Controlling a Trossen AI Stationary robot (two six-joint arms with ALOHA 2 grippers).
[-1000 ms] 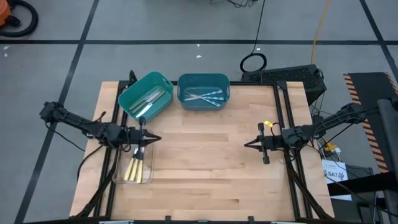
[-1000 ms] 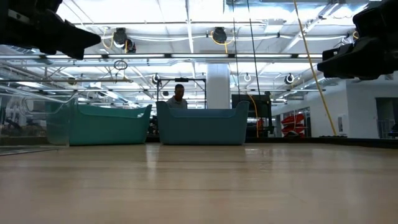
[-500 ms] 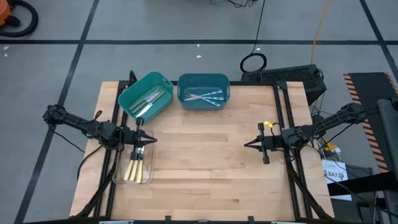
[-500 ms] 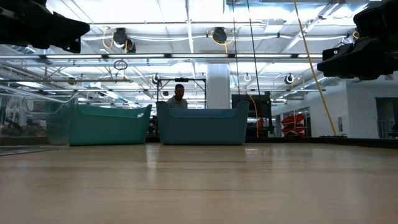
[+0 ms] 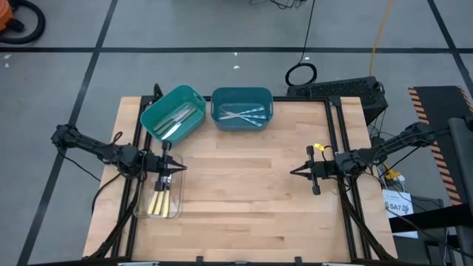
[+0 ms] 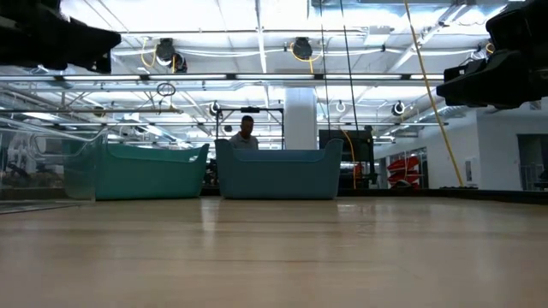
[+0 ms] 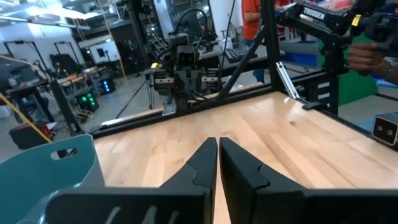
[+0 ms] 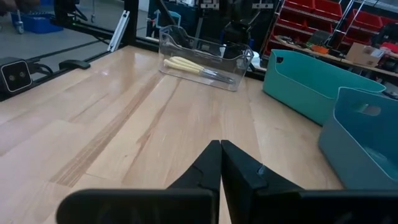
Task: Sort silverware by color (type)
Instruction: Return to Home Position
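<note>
Two pincers are mine, and both are clenched on nothing, each pair of fingers pressed together. My left pincer [image 5: 177,168] hangs well above the surface [image 5: 244,192] at its left side, over the far end of the clear tray [image 5: 178,203], pointing right. My right pincer [image 5: 294,171] hangs lower on the right side, pointing left toward it, with open wood between us. The yellow-handled knives [image 5: 159,199] lie bunched inside the tray, handles toward the near edge. At the far edge, the green bin [image 5: 148,118] sits tilted at an angle and holds the pale utensils [image 5: 177,120]. Just to its right, the blue bin [image 5: 242,91] holds the light-blue utensils [image 5: 244,115], crossed over one another.
</note>
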